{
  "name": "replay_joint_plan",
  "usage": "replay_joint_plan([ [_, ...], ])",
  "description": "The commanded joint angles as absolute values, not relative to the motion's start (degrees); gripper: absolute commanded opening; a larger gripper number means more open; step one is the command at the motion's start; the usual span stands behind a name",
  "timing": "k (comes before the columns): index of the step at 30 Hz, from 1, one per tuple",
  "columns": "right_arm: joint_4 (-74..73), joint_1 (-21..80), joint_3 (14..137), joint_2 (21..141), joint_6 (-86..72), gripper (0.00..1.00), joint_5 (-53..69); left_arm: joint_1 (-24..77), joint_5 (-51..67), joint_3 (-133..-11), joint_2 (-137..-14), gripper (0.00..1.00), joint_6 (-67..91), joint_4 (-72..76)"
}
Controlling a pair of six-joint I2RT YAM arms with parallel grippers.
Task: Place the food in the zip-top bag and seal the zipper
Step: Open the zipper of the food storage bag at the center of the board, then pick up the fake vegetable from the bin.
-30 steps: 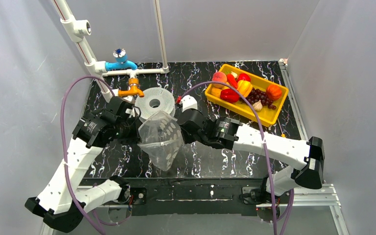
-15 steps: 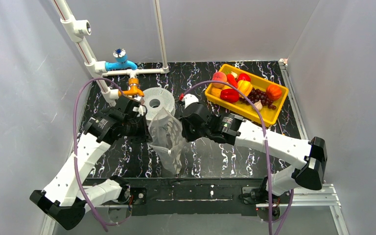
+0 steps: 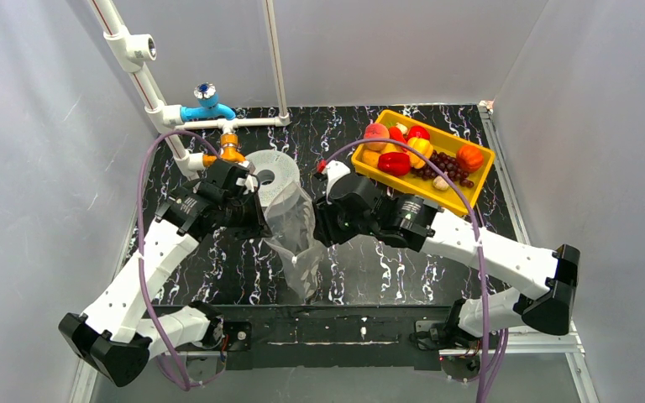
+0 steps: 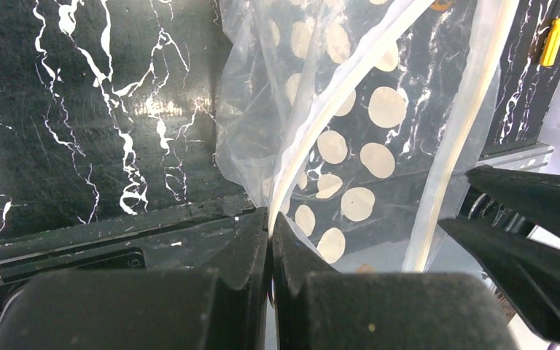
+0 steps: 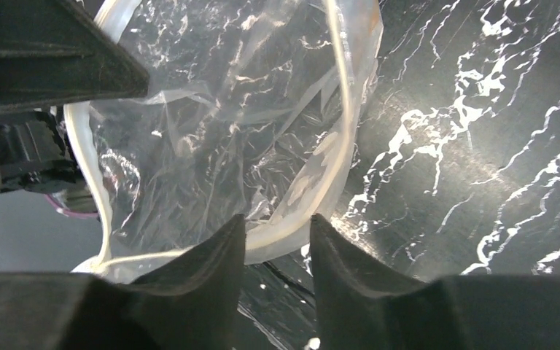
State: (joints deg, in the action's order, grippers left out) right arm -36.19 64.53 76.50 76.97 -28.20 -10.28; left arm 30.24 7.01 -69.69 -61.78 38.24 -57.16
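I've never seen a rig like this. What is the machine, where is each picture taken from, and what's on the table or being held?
Two white robot arms are bolted at the near edge of the table. The wide picture looks down from above and behind them. The other two come from a camera on each wrist, showing that arm's black fingers. The left pincer is shut on the mouth edge of a clear dotted zip-top bag hanging between the arms. The right pincer stands open at the bag's rim. Toy food sits in a yellow tray, and a grey spool lies behind the bag.
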Motion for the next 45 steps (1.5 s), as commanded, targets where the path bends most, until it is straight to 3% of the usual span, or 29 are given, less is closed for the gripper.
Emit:
replay_joint_plan([
  [1, -37.70, 64.34, 82.60, 74.28, -24.53, 0.56, -9.89, 30.50, 7.82, -69.09, -61.89, 0.00, 38.34, -56.53],
  [6, -37.73, 63.24, 84.45, 71.66, -22.20, 0.64, -13.22, 30.50, 8.10, -69.21, -62.11, 0.00, 37.83, -56.59],
  [11, -37.58, 58.40, 82.01, 69.18, -21.08, 0.67, -21.05, 30.50, 8.46, -69.13, -62.04, 0.00, 37.76, -56.57],
  [19, -32.50, 38.50, 70.71, 66.20, -25.99, 0.73, -25.39, 30.51, 9.48, -69.69, -62.32, 0.00, 37.15, -56.47],
  [20, -32.24, 35.48, 69.74, 66.95, -26.90, 0.76, -24.86, 30.50, 9.68, -69.85, -62.39, 0.00, 36.98, -56.51],
  [22, -32.54, 29.39, 68.93, 69.66, -29.01, 0.93, -23.74, 30.50, 9.97, -70.07, -62.38, 0.00, 36.79, -56.60],
  [25, -33.72, 22.94, 68.72, 73.17, -32.26, 0.98, -24.43, 30.50, 10.21, -69.92, -62.08, 0.00, 36.70, -56.68],
  [32, -31.84, 10.04, 70.55, 86.57, -32.30, 0.98, -22.95, 30.52, 11.19, -69.46, -62.15, 0.00, 36.48, -56.28],
  [38, -29.82, 1.86, 72.00, 94.91, -32.21, 0.87, -17.68, 30.50, 11.26, -69.72, -62.43, 0.00, 36.26, -56.27],
  [45, -24.39, 0.53, 71.94, 97.62, -26.17, 0.83, -8.56, 30.50, 11.39, -69.58, -62.28, 0.00, 36.47, -56.39],
])
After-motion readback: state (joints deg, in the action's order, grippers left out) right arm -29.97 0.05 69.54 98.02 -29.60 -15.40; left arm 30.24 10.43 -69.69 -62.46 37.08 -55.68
